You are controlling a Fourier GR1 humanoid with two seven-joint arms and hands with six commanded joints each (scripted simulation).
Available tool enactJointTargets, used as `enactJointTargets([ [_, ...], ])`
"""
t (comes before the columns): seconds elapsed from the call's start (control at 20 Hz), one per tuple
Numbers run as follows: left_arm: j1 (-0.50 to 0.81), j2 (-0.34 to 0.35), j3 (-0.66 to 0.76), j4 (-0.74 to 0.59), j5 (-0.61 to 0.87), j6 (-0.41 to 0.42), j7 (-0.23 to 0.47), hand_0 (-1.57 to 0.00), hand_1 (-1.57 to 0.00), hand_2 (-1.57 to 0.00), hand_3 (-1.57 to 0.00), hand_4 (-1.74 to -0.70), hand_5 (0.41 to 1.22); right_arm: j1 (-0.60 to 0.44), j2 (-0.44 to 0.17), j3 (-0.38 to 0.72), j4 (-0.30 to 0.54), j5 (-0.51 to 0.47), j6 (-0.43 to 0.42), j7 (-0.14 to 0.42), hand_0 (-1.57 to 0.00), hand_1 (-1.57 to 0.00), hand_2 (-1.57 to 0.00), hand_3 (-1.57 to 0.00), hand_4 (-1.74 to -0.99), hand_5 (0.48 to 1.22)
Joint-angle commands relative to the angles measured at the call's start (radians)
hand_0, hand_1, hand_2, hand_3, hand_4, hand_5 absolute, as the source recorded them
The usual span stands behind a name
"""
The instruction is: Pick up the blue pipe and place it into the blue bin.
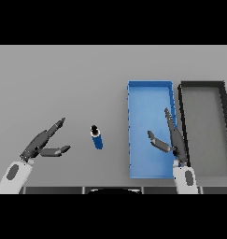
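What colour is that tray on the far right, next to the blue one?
Black-rimmed with a grey floor; the tray shows in the head view, right of the blue bin.

1. A grey desk [63,79] fills the view.
2. A black tray [223,100] with a grey floor lies lengthwise on the desk at the far right, reaching the view's edge.

Bare test bench: grey table [63,79], two bins [150,86].
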Motion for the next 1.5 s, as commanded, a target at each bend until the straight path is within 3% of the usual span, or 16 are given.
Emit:
enactJointTargets([
  [0.0, 0.011, -0.004, -0.020, -0.016, -0.011, -0.005, 0.012, 0.00, 0.00, 0.00, 0.00, -1.11, 0.497, 0.000, -0.005, 0.000, -0.006, 0.004, -0.001, 0.002, 0.00, 0.00, 0.00, 0.00, -1.164, 0.617],
  [0.1, 0.005, -0.035, -0.064, -0.041, -0.051, 0.009, 0.038, 0.00, 0.00, 0.00, 0.00, -1.13, 0.475, -0.013, -0.005, -0.005, -0.008, -0.008, 0.005, 0.028, 0.00, 0.00, 0.00, 0.00, -1.182, 0.618],
  [0.35, -0.041, -0.126, -0.133, -0.006, -0.096, 0.009, 0.082, 0.00, 0.00, 0.00, 0.00, -1.15, 0.451, 0.003, 0.007, 0.002, -0.013, -0.012, 0.008, 0.017, 0.00, 0.00, 0.00, 0.00, -1.213, 0.625],
  [0.65, -0.125, -0.273, -0.176, 0.106, -0.152, 0.050, 0.065, 0.00, 0.00, 0.00, 0.00, -1.15, 0.460, 0.028, 0.005, 0.005, -0.026, 0.000, 0.005, 0.022, 0.00, 0.00, 0.00, 0.00, -1.202, 0.621],
  [0.8, -0.158, -0.312, -0.184, 0.171, -0.174, 0.053, 0.039, 0.00, 0.00, 0.00, 0.00, -1.12, 0.456, 0.022, -0.006, -0.015, -0.018, -0.021, 0.009, 0.012, 0.00, 0.00, 0.00, 0.00, -1.211, 0.634],
  [1.0, -0.187, -0.348, -0.212, 0.213, -0.238, 0.091, 0.071, 0.00, 0.00, 0.00, 0.00, -1.05, 0.418, 0.023, -0.009, -0.017, -0.019, -0.024, 0.013, 0.002, 0.00, 0.00, 0.00, 0.00, -1.221, 0.645],
  [1.1, -0.190, -0.385, -0.215, 0.235, -0.219, 0.082, 0.052, 0.00, 0.00, 0.00, 0.00, -1.08, 0.428, 0.030, -0.010, -0.011, -0.026, -0.005, 0.004, 0.003, 0.00, 0.00, 0.00, 0.00, -1.207, 0.646],
  [1.2, -0.205, -0.420, -0.218, 0.260, -0.221, 0.090, 0.033, 0.00, 0.00, 0.00, 0.00, -1.11, 0.463, 0.043, -0.001, -0.002, -0.036, 0.002, -0.001, -0.008, 0.00, 0.00, 0.00, 0.00, -1.207, 0.650],
  [1.3, -0.204, -0.449, -0.202, 0.270, -0.181, 0.080, 0.020, 0.00, -0.04, -0.15, -0.12, -1.19, 0.550, 0.040, -0.007, -0.010, -0.034, -0.006, 0.001, -0.004, 0.00, 0.00, 0.00, 0.00, -1.213, 0.655],
  [1.35, -0.203, -0.455, -0.190, 0.281, -0.162, 0.076, 0.007, -0.01, -0.16, -0.31, -0.28, -1.24, 0.613, 0.029, -0.004, -0.013, -0.024, -0.014, 0.005, 0.005, 0.00, 0.00, 0.00, 0.00, -1.217, 0.655],
  [1.4, -0.200, -0.459, -0.177, 0.275, -0.137, 0.069, -0.002, -0.12, -0.32, -0.49, -0.53, -1.28, 0.735, 0.020, -0.008, -0.015, -0.018, -0.016, 0.008, 0.010, 0.00, 0.00, 0.00, 0.00, -1.220, 0.656],
  [1.45, -0.198, -0.468, -0.172, 0.276, -0.128, 0.075, -0.003, -0.36, -0.55, -0.69, -0.74, -1.37, 0.832, 0.022, -0.006, -0.014, -0.014, -0.016, 0.008, 0.005, 0.00, 0.00, 0.00, 0.00, -1.220, 0.656],
])
